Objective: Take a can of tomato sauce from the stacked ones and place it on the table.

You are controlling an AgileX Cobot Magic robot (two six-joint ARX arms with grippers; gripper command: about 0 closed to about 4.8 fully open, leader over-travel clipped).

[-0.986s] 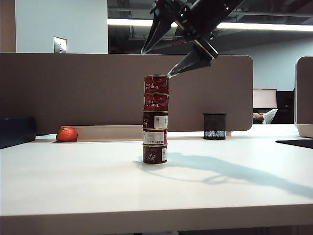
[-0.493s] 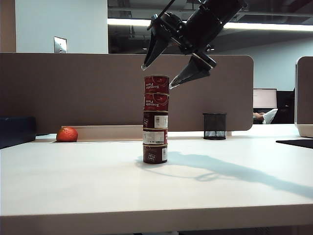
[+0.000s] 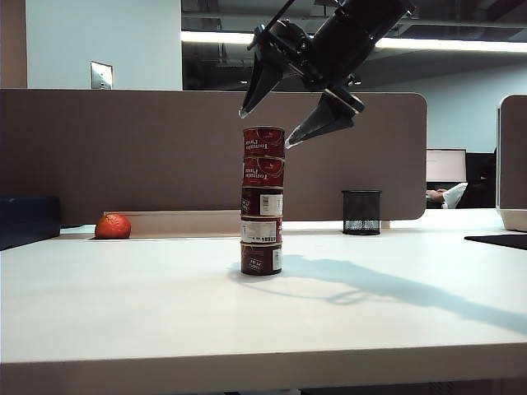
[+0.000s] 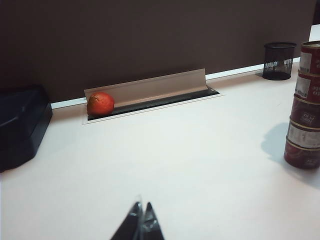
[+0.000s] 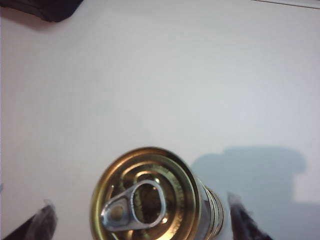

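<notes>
Five squat ribbed tins (image 3: 262, 200), right gripper (image 3: 265, 128) splayed above, left gripper (image 4: 140, 223) pinched together.

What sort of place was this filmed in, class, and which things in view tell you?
Most likely an open-plan office: a white desk backed by a partition panel, a mesh pen cup, and a computer monitor at another desk behind.

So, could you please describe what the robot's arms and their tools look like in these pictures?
The right arm is black and bulky, with a thin dark cable looping off near its wrist. Its right tool has two long, tapering black fingers ending in pale, translucent-looking tips. The left tool shows only as two slim, pointed black fingers; the left arm itself is not in view. No markings are legible.
</notes>
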